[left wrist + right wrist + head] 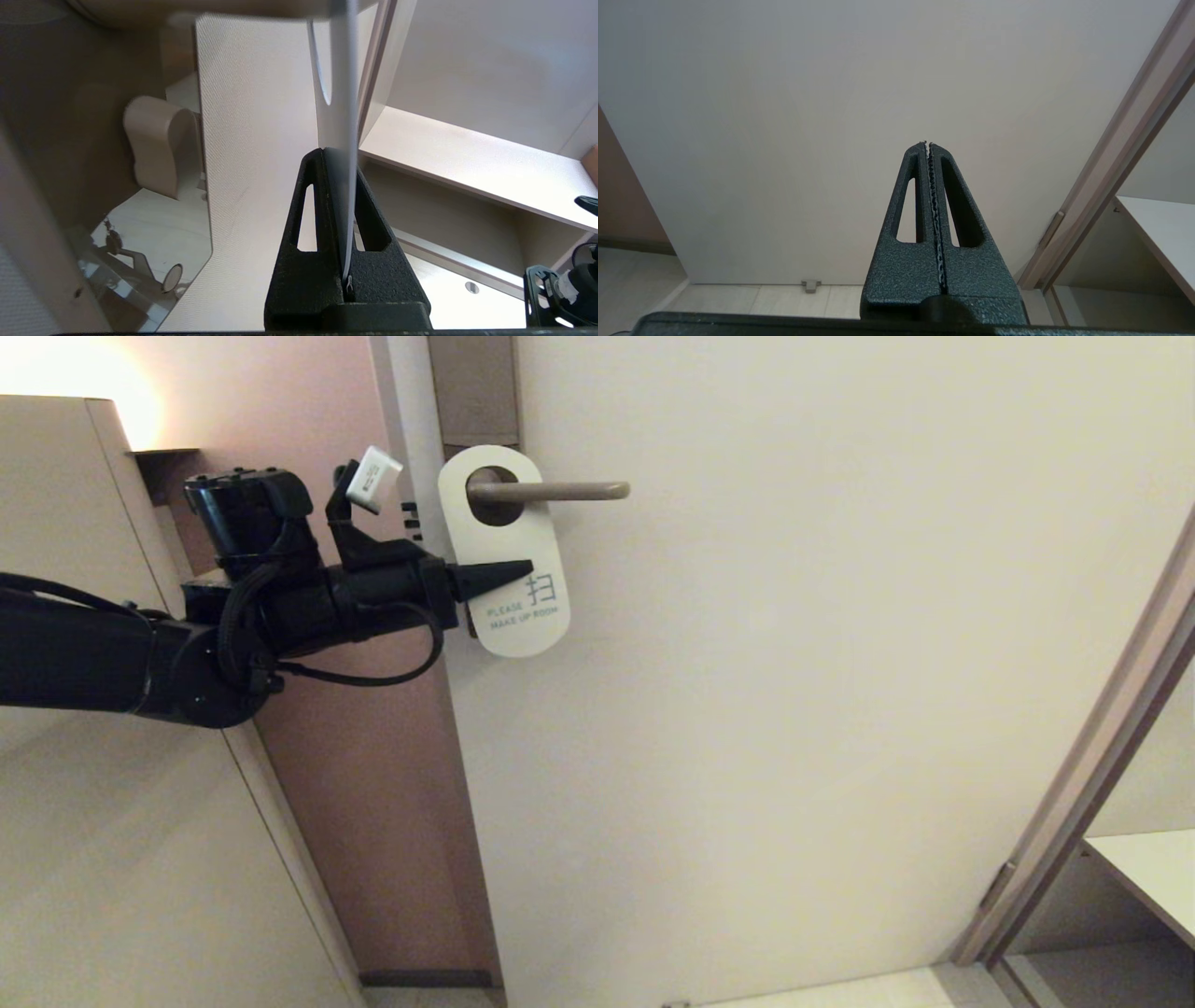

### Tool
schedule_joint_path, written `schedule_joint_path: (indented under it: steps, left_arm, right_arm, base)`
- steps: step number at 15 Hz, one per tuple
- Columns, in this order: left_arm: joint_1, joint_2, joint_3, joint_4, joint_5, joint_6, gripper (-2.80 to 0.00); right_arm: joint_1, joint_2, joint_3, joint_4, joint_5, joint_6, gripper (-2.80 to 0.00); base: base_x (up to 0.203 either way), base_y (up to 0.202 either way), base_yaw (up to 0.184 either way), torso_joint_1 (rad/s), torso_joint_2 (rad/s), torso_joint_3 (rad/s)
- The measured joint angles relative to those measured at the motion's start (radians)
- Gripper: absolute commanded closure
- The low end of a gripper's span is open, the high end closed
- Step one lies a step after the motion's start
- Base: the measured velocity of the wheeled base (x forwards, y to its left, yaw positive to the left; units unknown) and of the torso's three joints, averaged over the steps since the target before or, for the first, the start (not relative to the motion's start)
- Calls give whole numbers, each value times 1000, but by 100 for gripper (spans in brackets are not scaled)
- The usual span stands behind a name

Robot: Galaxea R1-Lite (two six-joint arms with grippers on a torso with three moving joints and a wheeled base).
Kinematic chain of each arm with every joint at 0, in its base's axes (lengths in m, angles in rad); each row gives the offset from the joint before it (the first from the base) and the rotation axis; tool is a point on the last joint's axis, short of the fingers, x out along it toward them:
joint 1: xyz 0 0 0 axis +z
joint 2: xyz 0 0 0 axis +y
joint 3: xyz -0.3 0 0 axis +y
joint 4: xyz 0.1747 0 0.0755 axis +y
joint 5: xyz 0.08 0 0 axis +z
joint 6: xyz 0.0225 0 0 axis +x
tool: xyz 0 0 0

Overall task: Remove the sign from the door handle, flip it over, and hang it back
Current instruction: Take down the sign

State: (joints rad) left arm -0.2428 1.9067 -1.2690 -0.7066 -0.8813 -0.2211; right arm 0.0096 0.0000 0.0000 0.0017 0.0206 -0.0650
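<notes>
The sign (513,537) hangs by its oval hole on the door handle (560,491), white face out with teal "PLEASE MAKE UP ROOM" at its lower end, tilted slightly. My left gripper (525,567) reaches in from the left and is shut on the sign's middle. The left wrist view shows the sign (343,116) edge-on, pinched between the two black fingers (303,219), left gripper (340,156). My right gripper (927,144) is shut and empty, low in front of the door; it is out of the head view.
The pale door (794,709) fills the middle. A brown backplate (476,387) sits above the handle. A cabinet (65,616) stands at the left behind my left arm. The door frame (1102,756) and a shelf (1148,868) lie at the right.
</notes>
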Motion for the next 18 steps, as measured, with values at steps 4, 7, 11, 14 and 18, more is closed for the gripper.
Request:
schedule_joint_path:
  steps: [4,7,11,14,18]
  left_arm:
    - [-4,-33,38,1,18,9,0]
    - [-13,-69,78,1,84,10,0]
    - [-31,-118,126,3,121,14,0]
    - [-41,-142,156,5,146,71,0]
    - [-37,-153,164,9,165,87,0]
  right_arm:
    - [0,0,0,0,0,0,0]
    - [0,0,0,0,0,0,0]
    - [0,0,0,0,0,0,0]
    - [0,0,0,0,0,0,0]
    - [0,0,0,0,0,0,0]
  base:
    - [0,0,0,0,0,0]
    - [0,0,0,0,0,0]
    - [0,0,0,0,0,0]
    - [0,0,0,0,0,0]
    - [0,0,0,0,0,0]
